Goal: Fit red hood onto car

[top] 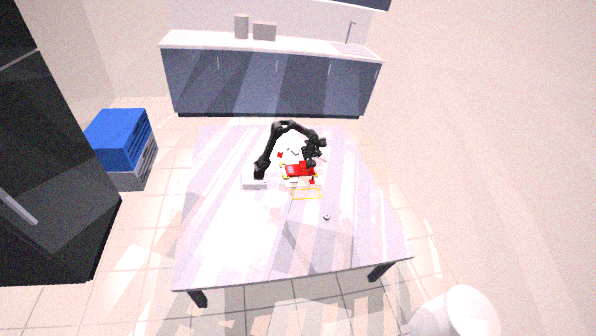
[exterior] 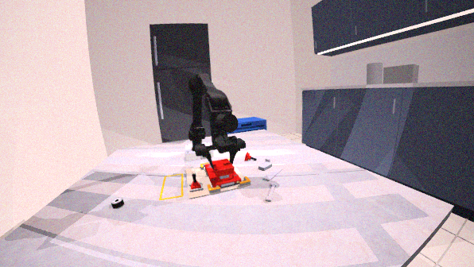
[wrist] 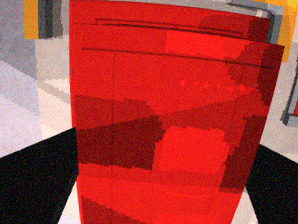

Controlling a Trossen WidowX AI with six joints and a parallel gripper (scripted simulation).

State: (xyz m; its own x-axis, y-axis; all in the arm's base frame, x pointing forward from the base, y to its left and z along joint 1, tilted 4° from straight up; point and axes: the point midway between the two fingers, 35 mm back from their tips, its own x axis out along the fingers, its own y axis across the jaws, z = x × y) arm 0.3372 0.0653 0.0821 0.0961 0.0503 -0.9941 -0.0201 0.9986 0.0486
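The red hood [exterior: 223, 168] [wrist: 170, 112] is between the fingers of my gripper [exterior: 221, 162] [wrist: 165, 143], which is shut on it by its two sides. The hood is over the rear part of the red chassis [exterior: 214, 181] [top: 293, 171], very low; I cannot tell whether it touches the deck. The chassis sits between yellow corner brackets on the beige jig plate [exterior: 196, 194]. In the wrist view the hood hides most of the chassis. The engine block is largely covered; a small grey patch shows at the hood's front in the exterior view. The pegs and corner holes are not visible.
A red piece with a black stem [exterior: 195, 184] stands on the jig plate beside the chassis. Another red piece [exterior: 248, 156] and a grey block [exterior: 265, 166] lie on the other side. A yellow outline [exterior: 171, 198] and a black-and-white wheel [exterior: 118, 203] [top: 326, 217] are on the table.
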